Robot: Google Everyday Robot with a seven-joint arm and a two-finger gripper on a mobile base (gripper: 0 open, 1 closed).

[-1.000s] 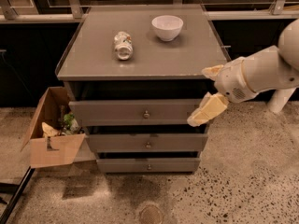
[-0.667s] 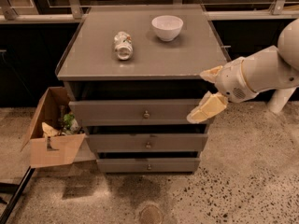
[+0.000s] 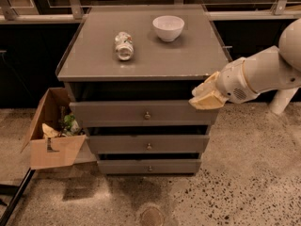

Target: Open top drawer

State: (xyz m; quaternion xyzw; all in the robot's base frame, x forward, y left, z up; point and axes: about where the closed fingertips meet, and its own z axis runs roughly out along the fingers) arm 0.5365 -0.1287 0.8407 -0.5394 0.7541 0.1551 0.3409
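**At the top drawer's right corner**

Find the gripper at the right end of the top drawer, level with the front's upper corner and overlapping it from this angle. The claw is partly open; cannot tell any hold on anything. Cannot tell either whether touching the front or just off it. Carried there by a cream arm reaching in from the right edge.

Look for the top drawer directly under the grey cabinet top, highest of three grey fronts, with a small round knob at centre. Note a dark band between the cabinet top and the front's upper edge. Below it, the middle drawer and then the bottom drawer, each with a like knob (both fronts shorter and narrower).

On the cabinet top: a white bowl, upright, toward the back right; a crushed can on its side to the left of it, well apart.

On the speckled floor left of the cabinet, an open cardboard box with scraps inside, just beside the drawers. Near the bottom edge, a round floor plate.
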